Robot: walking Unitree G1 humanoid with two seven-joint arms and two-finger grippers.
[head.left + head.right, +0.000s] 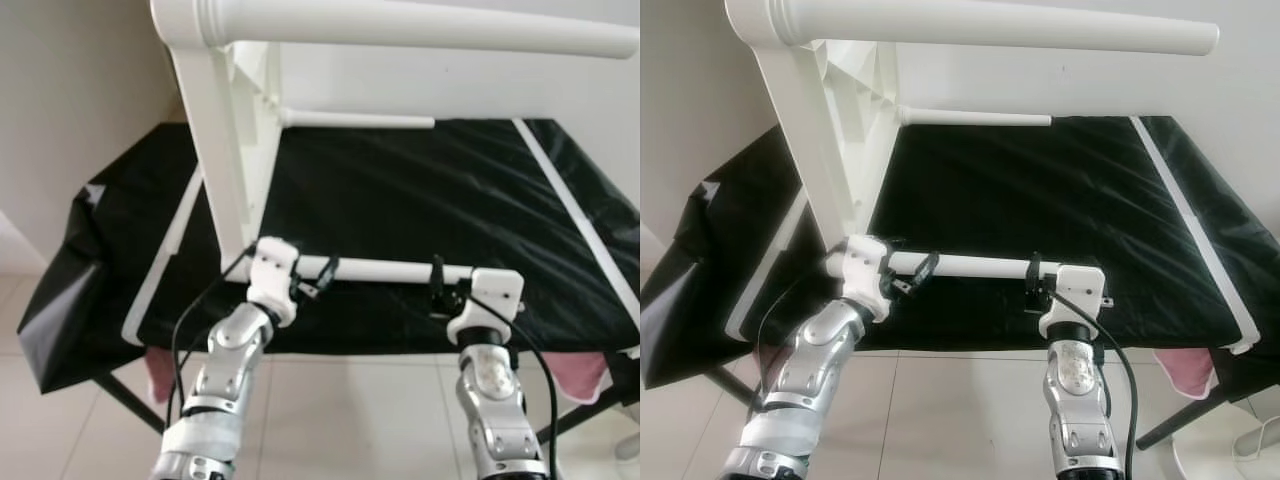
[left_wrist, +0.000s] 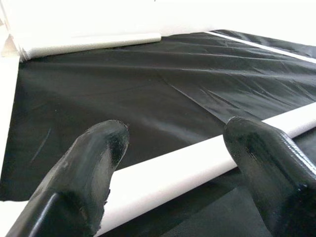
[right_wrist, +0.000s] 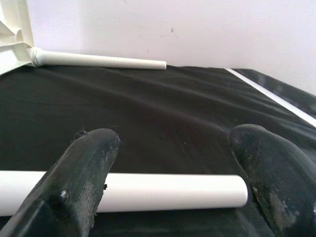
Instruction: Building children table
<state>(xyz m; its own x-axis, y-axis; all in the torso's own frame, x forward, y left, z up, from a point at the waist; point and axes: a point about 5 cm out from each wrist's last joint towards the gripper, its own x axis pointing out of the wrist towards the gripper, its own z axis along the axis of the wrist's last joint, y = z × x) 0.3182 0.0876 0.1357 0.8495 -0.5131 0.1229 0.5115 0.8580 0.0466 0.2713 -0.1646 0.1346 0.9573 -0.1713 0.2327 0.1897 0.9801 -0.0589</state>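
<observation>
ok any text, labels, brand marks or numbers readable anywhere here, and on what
None can be read.
The white table top, standing on edge, and its white legs, including the near leg by the left gripper and right gripper, look plain.
The black sheet with its white edge strips shows no print.
The silver arms bear no legible marking at this sharpness.

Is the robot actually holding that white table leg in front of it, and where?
Not gripped: both grippers, left and right, have open fingers spread along the near white table leg, left near its attached end, right near its free end.
</observation>
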